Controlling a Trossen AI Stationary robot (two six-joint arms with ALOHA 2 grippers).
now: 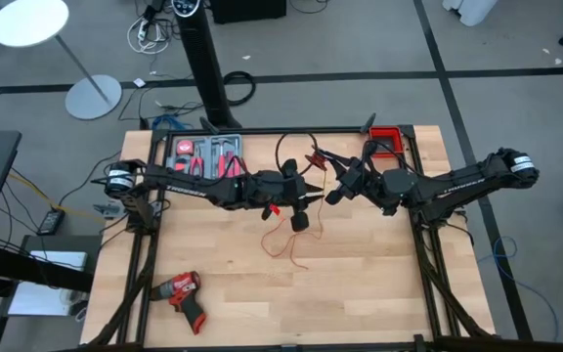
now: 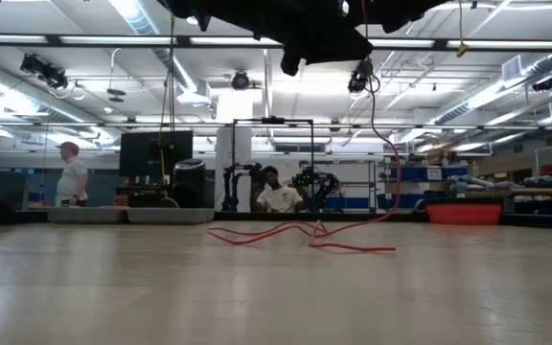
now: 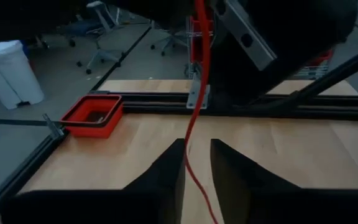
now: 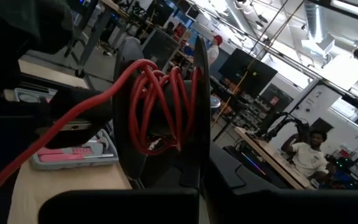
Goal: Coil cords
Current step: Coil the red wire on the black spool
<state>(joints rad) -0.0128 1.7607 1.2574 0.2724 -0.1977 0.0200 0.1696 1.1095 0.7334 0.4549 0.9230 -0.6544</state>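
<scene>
While one red wire passes between left gripper parted fingers | right gripper clenched on wire coil.

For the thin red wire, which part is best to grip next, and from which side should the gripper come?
Probably the taut stretch of the thin red wire hanging from the black spool in the right gripper. It already runs between the fingers of the left gripper, so closing from both sides there suits better than chasing the slack on the wooden table.
</scene>
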